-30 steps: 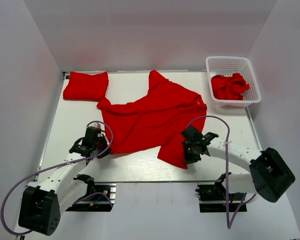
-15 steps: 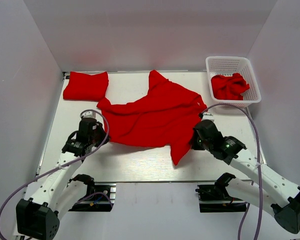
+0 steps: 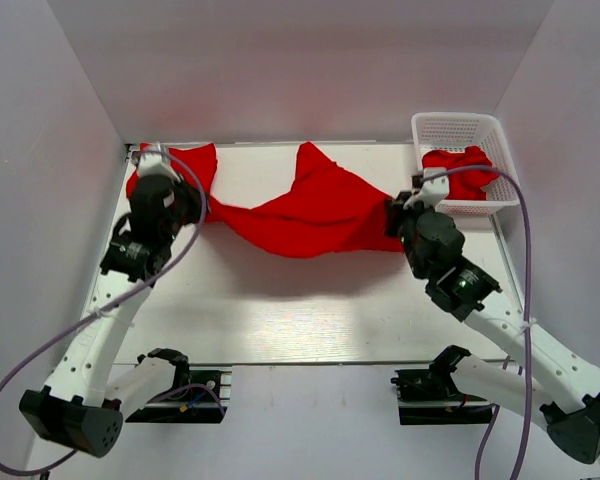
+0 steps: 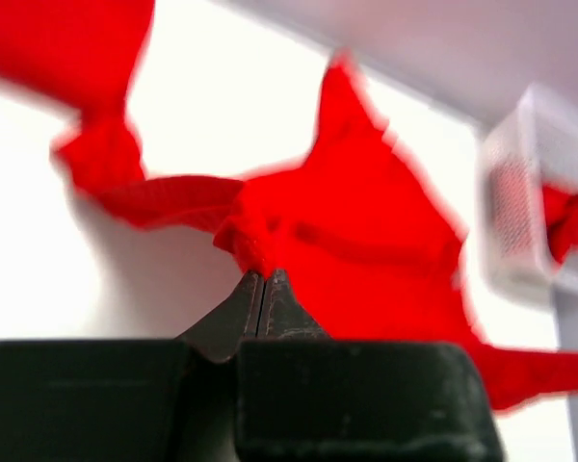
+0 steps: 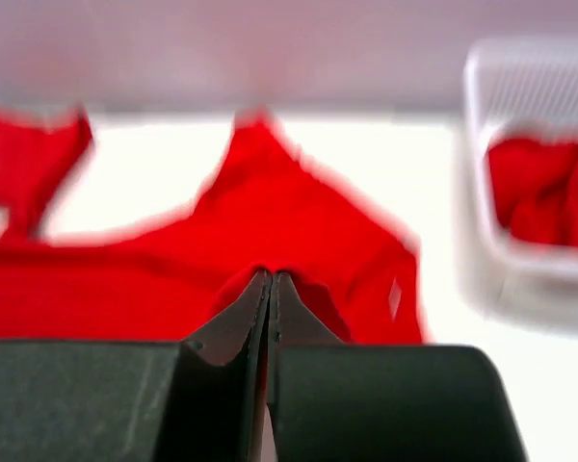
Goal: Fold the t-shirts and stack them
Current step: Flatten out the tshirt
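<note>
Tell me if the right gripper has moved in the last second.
Yes. The right gripper moved farther back, up beside the white basket, pulling the t-shirt along.

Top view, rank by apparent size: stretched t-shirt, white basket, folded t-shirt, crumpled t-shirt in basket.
1. stretched t-shirt
2. white basket
3. folded t-shirt and crumpled t-shirt: unranked, the left arm covers part of the folded one.

Lab booth: plain white walls [image 3: 300, 70], pale tabletop [image 3: 310, 325]
</note>
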